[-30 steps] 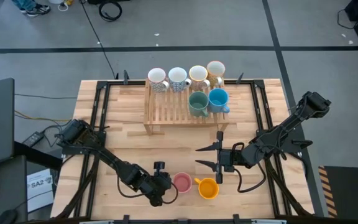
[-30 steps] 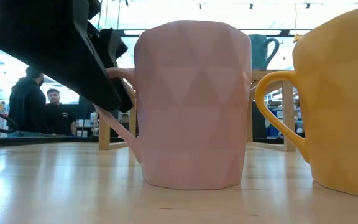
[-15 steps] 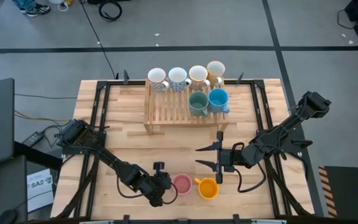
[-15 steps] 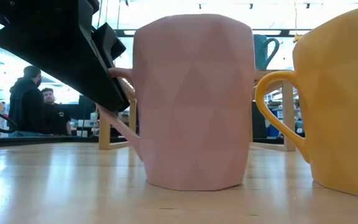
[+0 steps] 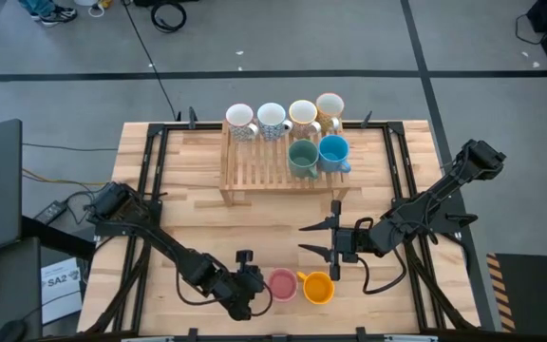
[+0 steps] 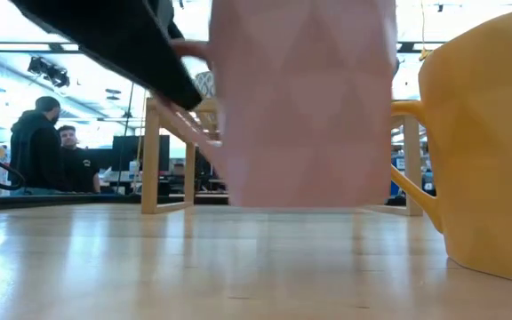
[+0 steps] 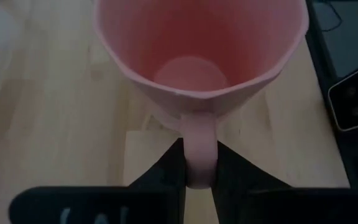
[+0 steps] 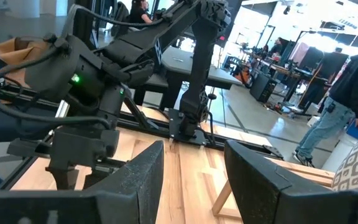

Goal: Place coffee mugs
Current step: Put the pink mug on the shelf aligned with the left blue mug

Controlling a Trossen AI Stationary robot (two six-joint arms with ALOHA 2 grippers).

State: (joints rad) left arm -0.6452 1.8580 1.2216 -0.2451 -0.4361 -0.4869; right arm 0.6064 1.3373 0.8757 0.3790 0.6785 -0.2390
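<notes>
The pink coffee mug [image 5: 281, 283] hangs near the table's near edge with my left gripper [image 5: 262, 283] shut on its handle. In the low view the mug [image 6: 300, 98] floats above the tabletop. An orange mug [image 5: 318, 287] stands on its base just to its right. Several more mugs, white, patterned, cream, green [image 5: 302, 158] and blue [image 5: 333, 151], sit on a wooden rack [image 5: 254, 176] at the far side. My right gripper [image 5: 302, 238] hovers open over the table's middle right, level, holding nothing. My left gripper pinches the pink mug's handle [image 7: 198, 146] between its two fingers, one on each flat side of the loop. The fingers come from the table's left, slanting down. The mug is lifted clear of the table, about upright, its mouth up.
The orange mug [image 6: 487, 142] stands close beside the lifted pink one. The rack's front rows [image 5: 254, 176] hold bare slats to the left of the green mug. People stand in the room beyond the table [image 6: 52, 147].
My left gripper has risen with the pink mug. The mug stood on the table a second ago and now hangs clear of it, still about upright. The orange mug and my right arm have kept still.
</notes>
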